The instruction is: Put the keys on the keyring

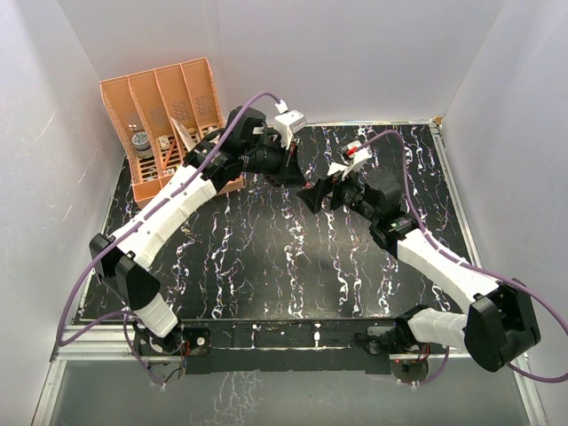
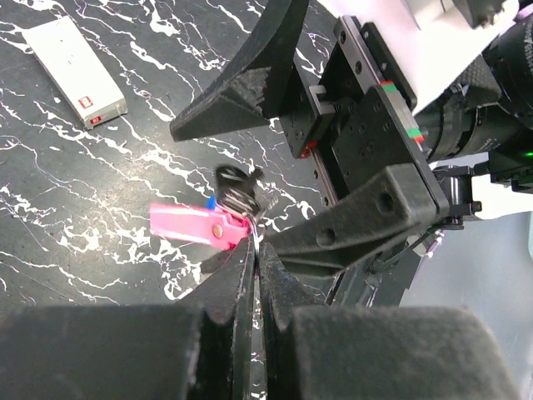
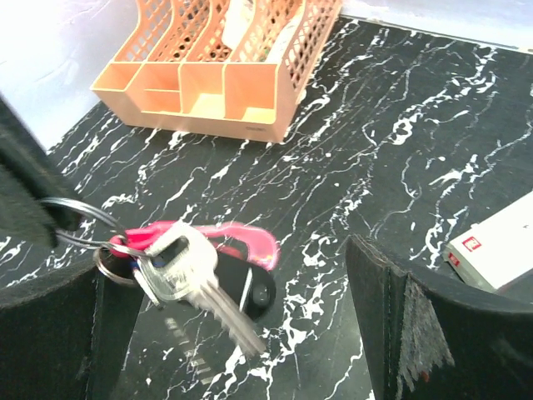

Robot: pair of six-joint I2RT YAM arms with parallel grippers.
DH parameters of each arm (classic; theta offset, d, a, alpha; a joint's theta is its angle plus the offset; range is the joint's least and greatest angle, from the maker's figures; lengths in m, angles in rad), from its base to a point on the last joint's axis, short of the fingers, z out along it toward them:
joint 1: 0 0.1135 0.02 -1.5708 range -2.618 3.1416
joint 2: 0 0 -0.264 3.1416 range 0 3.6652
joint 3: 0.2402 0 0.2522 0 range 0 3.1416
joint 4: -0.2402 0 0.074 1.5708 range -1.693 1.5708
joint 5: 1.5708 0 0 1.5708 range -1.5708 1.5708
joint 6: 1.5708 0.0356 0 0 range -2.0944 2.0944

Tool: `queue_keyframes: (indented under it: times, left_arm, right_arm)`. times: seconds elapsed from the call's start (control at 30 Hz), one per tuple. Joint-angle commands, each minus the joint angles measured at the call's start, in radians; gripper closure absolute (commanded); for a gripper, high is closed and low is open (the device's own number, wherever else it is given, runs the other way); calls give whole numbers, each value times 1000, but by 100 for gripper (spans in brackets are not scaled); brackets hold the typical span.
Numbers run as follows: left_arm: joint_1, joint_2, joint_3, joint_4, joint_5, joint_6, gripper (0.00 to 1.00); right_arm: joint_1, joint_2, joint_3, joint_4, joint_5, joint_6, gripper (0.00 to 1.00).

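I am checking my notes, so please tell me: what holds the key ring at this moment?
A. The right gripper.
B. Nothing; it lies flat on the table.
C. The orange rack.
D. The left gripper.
D: the left gripper is shut on the key ring, while the right gripper stands wide open.

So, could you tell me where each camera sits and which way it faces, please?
Top external: above and behind the robot, looking down on the table; the left arm and right arm show.
Left wrist: on the left arm, looking along its shut left claw at the keyring it pinches; the open right claw faces it.
Right wrist: on the right arm, looking down between its own spread fingers at the keys and orange organizer.
Shared: both wrist views show the keyring and the white box.
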State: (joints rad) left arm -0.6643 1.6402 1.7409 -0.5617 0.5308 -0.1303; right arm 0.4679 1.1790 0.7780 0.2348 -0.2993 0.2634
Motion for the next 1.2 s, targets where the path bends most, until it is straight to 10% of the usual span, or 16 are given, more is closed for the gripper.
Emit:
queue_keyframes:
  times: [0.0, 1.17]
  left_arm:
    - [-4, -81, 3, -61, 43, -2, 100]
    - [-4, 12, 119, -231, 40, 37, 100]
  right_arm:
    - [-33, -24, 32, 3, 100, -38, 2]
    - [-71, -155, 21, 29, 51, -24, 2]
